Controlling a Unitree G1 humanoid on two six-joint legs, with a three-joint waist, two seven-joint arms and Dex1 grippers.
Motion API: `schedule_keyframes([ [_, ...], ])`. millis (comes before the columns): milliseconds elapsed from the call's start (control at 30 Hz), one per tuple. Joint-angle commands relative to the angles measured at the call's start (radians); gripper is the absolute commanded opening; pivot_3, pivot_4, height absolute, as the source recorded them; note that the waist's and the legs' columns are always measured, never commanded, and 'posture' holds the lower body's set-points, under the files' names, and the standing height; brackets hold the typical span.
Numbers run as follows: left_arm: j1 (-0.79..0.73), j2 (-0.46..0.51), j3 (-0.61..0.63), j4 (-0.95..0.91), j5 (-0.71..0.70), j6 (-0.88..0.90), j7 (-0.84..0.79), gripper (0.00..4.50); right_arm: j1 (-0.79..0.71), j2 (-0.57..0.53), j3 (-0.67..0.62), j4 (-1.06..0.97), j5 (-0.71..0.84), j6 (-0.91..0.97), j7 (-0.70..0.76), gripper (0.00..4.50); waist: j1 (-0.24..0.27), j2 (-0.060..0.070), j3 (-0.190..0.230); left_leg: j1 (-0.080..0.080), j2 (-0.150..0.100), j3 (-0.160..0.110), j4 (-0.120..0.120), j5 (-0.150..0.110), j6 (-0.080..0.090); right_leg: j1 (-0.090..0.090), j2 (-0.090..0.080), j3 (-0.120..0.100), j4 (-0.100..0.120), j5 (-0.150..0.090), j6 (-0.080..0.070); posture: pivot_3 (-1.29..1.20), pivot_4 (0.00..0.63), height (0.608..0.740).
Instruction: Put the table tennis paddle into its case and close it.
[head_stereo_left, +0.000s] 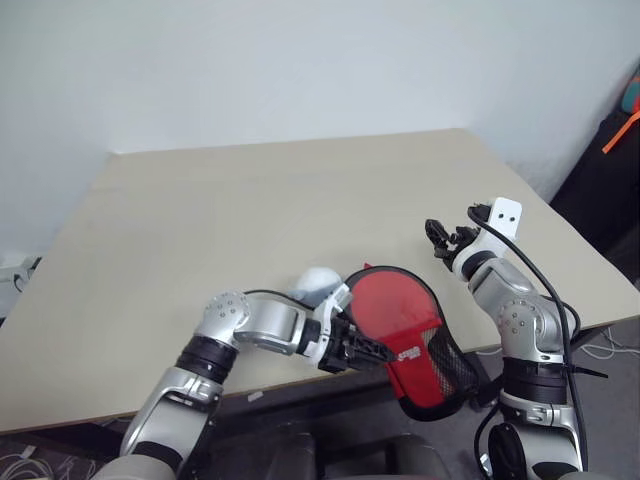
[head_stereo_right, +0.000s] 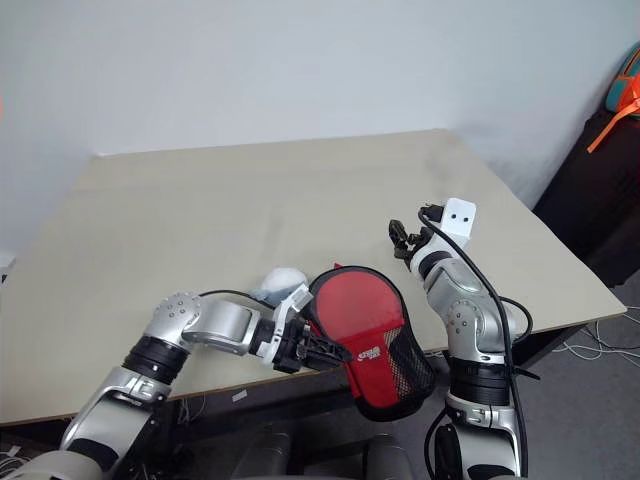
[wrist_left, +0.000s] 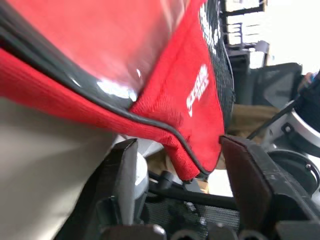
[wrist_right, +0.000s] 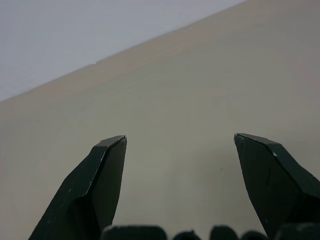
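The red case (head_stereo_left: 418, 378) with its black mesh pocket (head_stereo_left: 452, 368) lies at the table's front edge, its lower part hanging over it. The table tennis paddle (head_stereo_left: 392, 300) sits in the case with its round red face showing; its handle is hidden. My left gripper (head_stereo_left: 378, 352) is at the case's near edge. Seen from the left wrist, its fingers (wrist_left: 125, 170) stand apart with a corner of the case's red fabric (wrist_left: 192, 107) between them, ungripped. My right gripper (head_stereo_left: 450, 228) hovers open over the table to the right of the case, nothing between its fingers (wrist_right: 100, 185).
A small white lump (head_stereo_left: 318, 283) lies on the beige table (head_stereo_left: 250, 200) just left of the case. Past the table's right edge stands a dark object with an orange strap (head_stereo_left: 620, 140). Cables lie on the floor at the right.
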Motion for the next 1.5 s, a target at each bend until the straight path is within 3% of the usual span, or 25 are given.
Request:
schedule_keyframes([
  [33, -0.050, 0.052, 0.039, -0.120, 0.012, 0.028, -0.117, 2.63, -0.008, -0.016, 0.017, -0.015, -0.008, 0.002, 0.030, 3.76, -0.001, 0.000, 0.000, 0.000, 0.000, 0.000, 0.000, 0.000, 0.000, 0.000, 0.000, 0.000, 0.000, 0.000, 0.000, 0.00, 0.000, 0.740],
  [133, -0.069, 0.117, 0.084, -0.243, 0.166, 0.030, -0.256, 2.63, 0.004, -0.043, 0.070, -0.038, -0.020, 0.014, 0.078, 3.76, -0.003, 0.000, 0.000, 0.000, 0.000, 0.001, -0.002, 0.000, -0.001, -0.001, 0.000, 0.000, -0.001, 0.000, 0.000, 0.00, 0.000, 0.740],
  [267, -0.095, 0.187, 0.172, -0.392, 0.261, 0.028, -0.534, 2.63, 0.035, -0.081, 0.111, -0.098, 0.009, 0.051, 0.156, 3.76, -0.003, 0.000, 0.000, 0.000, 0.000, 0.001, -0.007, 0.002, -0.004, -0.003, 0.000, 0.000, -0.001, 0.000, 0.000, 0.00, 0.000, 0.740],
  [400, -0.108, 0.251, 0.153, -0.489, 0.490, -0.057, -0.762, 2.63, 0.067, -0.145, 0.146, -0.158, 0.028, 0.086, 0.245, 3.76, -0.003, 0.000, 0.000, 0.000, 0.000, 0.002, -0.011, 0.003, -0.005, -0.005, 0.000, 0.000, -0.001, 0.000, 0.000, 0.00, 0.000, 0.740],
  [567, -0.153, 0.313, 0.086, -0.420, 0.820, -0.251, -0.981, 2.63, 0.109, -0.205, 0.184, -0.218, 0.063, 0.123, 0.349, 3.76, -0.002, 0.000, 0.000, 0.000, 0.000, 0.002, -0.011, 0.003, -0.005, -0.005, 0.000, 0.000, -0.001, 0.000, -0.001, 0.00, 0.000, 0.740],
  [700, -0.204, 0.320, 0.033, -0.285, 1.060, -0.391, -1.052, 2.63, 0.155, -0.275, 0.292, -0.246, 0.014, 0.091, 0.430, 3.76, -0.002, -0.001, 0.001, 0.000, 0.000, 0.002, -0.010, 0.003, -0.005, -0.008, 0.000, 0.000, -0.001, 0.000, -0.001, 0.00, 0.000, 0.740],
  [833, -0.215, 0.333, -0.029, -0.178, 1.284, -0.577, -1.157, 2.63, 0.152, -0.257, 0.323, -0.193, 0.008, 0.096, 0.443, 3.76, -0.004, -0.002, 0.001, -0.001, 0.000, 0.003, -0.011, 0.003, -0.005, -0.009, 0.000, 0.002, -0.001, 0.000, -0.001, 0.00, 0.000, 0.740],
  [933, -0.216, 0.304, -0.021, -0.108, 1.345, -0.616, -1.190, 3.25, 0.138, -0.246, 0.351, -0.132, -0.023, 0.078, 0.446, 3.10, -0.001, -0.007, 0.004, -0.003, 0.000, 0.002, -0.011, 0.003, -0.005, -0.009, 0.000, 0.002, -0.001, 0.000, 0.000, 0.00, 0.000, 0.740],
  [1033, -0.207, 0.282, -0.011, -0.085, 1.391, -0.623, -1.220, 4.23, 0.130, -0.223, 0.346, -0.095, -0.027, 0.072, 0.450, 2.08, 0.001, -0.009, 0.006, -0.003, 0.000, 0.003, -0.011, 0.004, -0.004, -0.009, 0.000, 0.002, -0.001, 0.000, 0.000, 0.00, 0.000, 0.740],
  [1100, -0.195, 0.273, -0.007, -0.083, 1.408, -0.614, -1.243, 4.26, 0.127, -0.217, 0.353, -0.068, -0.043, 0.065, 0.453, 1.40, 0.000, -0.011, 0.006, -0.003, 0.000, 0.003, -0.010, 0.004, -0.004, -0.009, 0.000, 0.002, 0.000, 0.000, 0.000, 0.00, 0.000, 0.740],
  [1500, -0.131, 0.215, 0.014, -0.070, 1.484, -0.598, -1.261, 4.38, 0.100, -0.188, 0.378, 0.023, -0.122, 0.027, 0.463, 1.37, 0.000, -0.011, 0.007, -0.002, 0.000, 0.001, -0.005, 0.004, -0.003, -0.006, 0.001, 0.001, 0.002, 0.000, 0.000, 0.00, 0.000, 0.740],
])
